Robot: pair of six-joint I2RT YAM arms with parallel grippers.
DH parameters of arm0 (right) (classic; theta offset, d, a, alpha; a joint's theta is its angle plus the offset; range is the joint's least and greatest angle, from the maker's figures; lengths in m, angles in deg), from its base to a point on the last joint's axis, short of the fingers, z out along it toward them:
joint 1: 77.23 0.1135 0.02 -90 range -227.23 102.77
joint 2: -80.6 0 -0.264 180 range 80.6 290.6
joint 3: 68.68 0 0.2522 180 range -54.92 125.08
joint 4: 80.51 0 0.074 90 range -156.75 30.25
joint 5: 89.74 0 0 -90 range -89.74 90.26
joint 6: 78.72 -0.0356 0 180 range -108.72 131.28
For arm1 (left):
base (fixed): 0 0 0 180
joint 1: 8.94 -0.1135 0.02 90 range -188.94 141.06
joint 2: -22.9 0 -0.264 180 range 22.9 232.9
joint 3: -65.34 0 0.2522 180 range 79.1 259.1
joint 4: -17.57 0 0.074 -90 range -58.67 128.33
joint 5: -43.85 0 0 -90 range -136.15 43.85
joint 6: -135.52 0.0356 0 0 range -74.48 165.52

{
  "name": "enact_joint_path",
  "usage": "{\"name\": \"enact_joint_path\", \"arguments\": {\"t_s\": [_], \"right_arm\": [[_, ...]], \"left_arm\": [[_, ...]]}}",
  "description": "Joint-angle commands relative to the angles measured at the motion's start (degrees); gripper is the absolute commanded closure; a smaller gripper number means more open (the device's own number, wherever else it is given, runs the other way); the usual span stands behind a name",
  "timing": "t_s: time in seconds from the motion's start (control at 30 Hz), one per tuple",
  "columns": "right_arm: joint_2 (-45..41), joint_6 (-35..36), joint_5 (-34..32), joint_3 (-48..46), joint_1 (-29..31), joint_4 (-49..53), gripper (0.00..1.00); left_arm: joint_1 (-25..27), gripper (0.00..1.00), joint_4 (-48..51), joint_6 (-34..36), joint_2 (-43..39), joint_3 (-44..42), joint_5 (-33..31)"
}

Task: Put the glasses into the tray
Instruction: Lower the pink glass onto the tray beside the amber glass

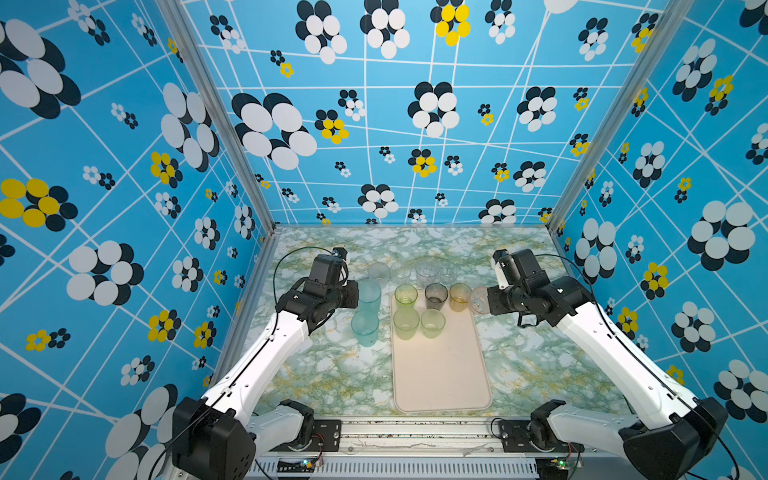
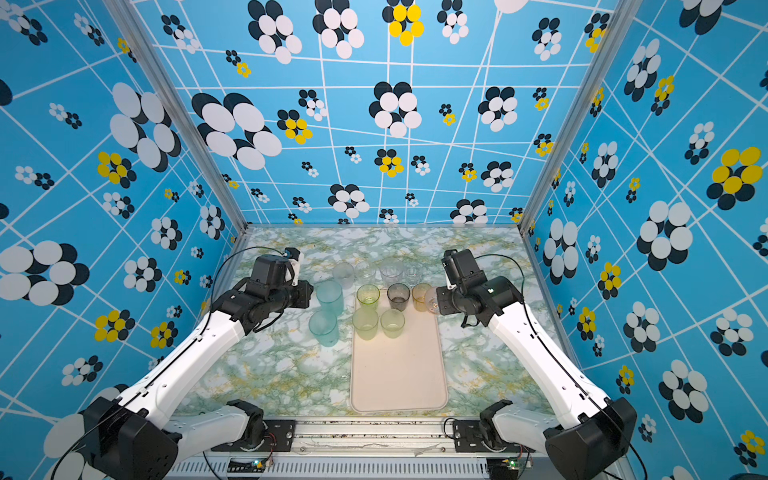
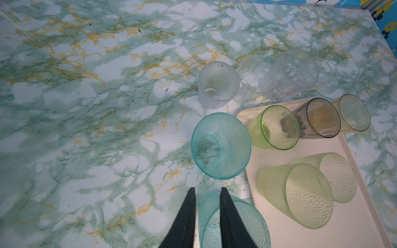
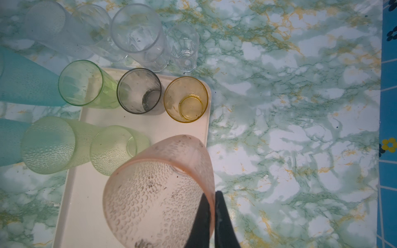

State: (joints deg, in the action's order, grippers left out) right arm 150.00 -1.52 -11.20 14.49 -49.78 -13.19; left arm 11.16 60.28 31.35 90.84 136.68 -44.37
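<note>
The cream tray (image 1: 440, 374) lies on the marble table. At its far end stand a smooth green glass (image 1: 406, 295), a grey one (image 1: 436, 296), an amber one (image 1: 460, 297) and two dotted green ones (image 1: 406, 324). Two teal glasses stand left of the tray. My left gripper (image 3: 207, 189) is partly open near the teal glasses. My right gripper (image 4: 211, 193) is shut on the wall of a pink dotted glass (image 4: 159, 193). It holds that glass tilted above the tray's far right corner (image 1: 480, 299).
Several clear glasses (image 1: 427, 272) stand in a row on the table just behind the tray, with a dotted clear one (image 3: 218, 85) beside the farther teal glass (image 3: 221, 146). Patterned walls close the table on three sides. A metal rail (image 1: 415, 432) runs along the front.
</note>
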Motion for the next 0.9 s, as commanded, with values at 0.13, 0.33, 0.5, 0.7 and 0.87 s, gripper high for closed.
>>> {"name": "enact_joint_path", "arguments": {"t_s": [0.13,0.33,0.5,0.7,0.87], "right_arm": [[-1.1,-3.1,-1.2,-4.2,0.7,2.0,0.94],[-0.8,-3.5,-0.7,-6.0,0.8,1.7,0.94],[-0.3,-3.8,0.3,-6.9,0.7,1.2,0.94],[0.8,-4.1,1.9,-8.1,0.9,-0.2,0.94],[1.8,-4.4,2.5,-8.3,1.4,-1.2,0.94]], "left_arm": [[0.8,0.77,-0.9,-0.1,-0.4,1.5,0.1],[0.8,0.77,-0.1,0.2,-0.7,1.7,-0.2],[0.9,0.77,0.1,0.1,-0.7,1.7,-0.3],[1.0,0.77,0.4,0.2,-0.8,1.9,-0.5],[1.0,0.77,0.2,0.2,-0.2,2.0,-0.5]]}}
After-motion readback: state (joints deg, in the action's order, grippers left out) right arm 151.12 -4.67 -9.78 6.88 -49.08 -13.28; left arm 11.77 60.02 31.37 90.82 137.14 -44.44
